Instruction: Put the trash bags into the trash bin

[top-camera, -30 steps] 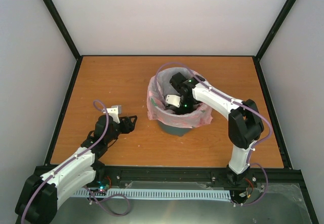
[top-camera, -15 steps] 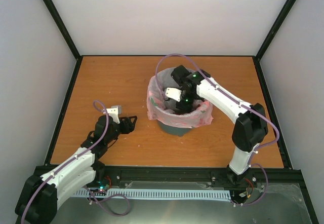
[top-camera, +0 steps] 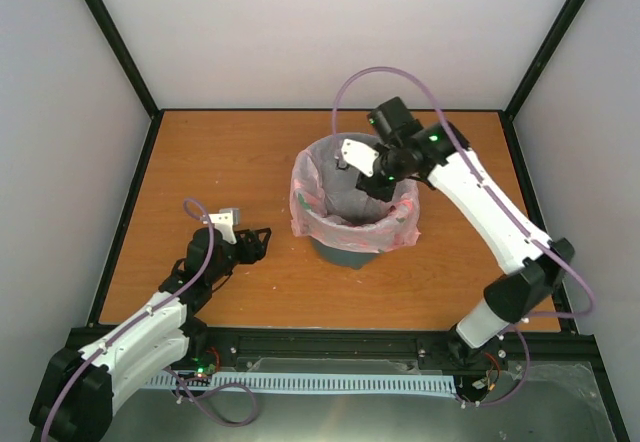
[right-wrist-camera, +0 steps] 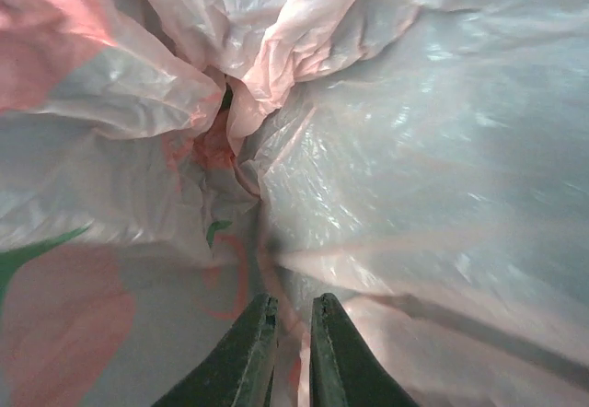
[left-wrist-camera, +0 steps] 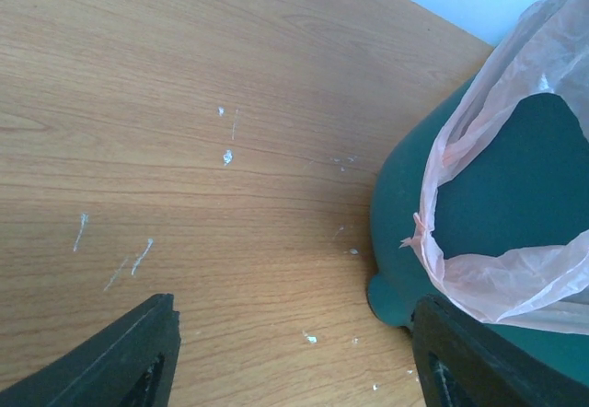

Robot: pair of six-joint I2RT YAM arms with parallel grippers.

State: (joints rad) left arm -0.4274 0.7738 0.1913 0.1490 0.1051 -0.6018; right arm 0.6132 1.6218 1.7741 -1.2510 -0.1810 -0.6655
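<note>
The teal trash bin (top-camera: 345, 254) stands right of the table's middle, and the pink trash bag (top-camera: 308, 210) lines it, folded out over the rim. My right gripper (top-camera: 373, 186) points down over the bin's opening. In the right wrist view its fingers (right-wrist-camera: 293, 310) stand nearly together, holding nothing. My left gripper (top-camera: 262, 237) rests low over the table left of the bin, open and holding nothing. The left wrist view shows its jaws (left-wrist-camera: 294, 361) wide apart, with the bin's base (left-wrist-camera: 414, 223) and the bag's hanging edge (left-wrist-camera: 497, 278) to the right.
The orange wooden table (top-camera: 230, 162) is fenced by black frame posts and white walls. Small white flecks (left-wrist-camera: 226, 156) mark the wood in front of the left gripper. A purple cable (top-camera: 385, 77) loops above the right wrist.
My right arm has risen almost straight up out of the bin, still stretching out. The left arm has stayed where it was.
</note>
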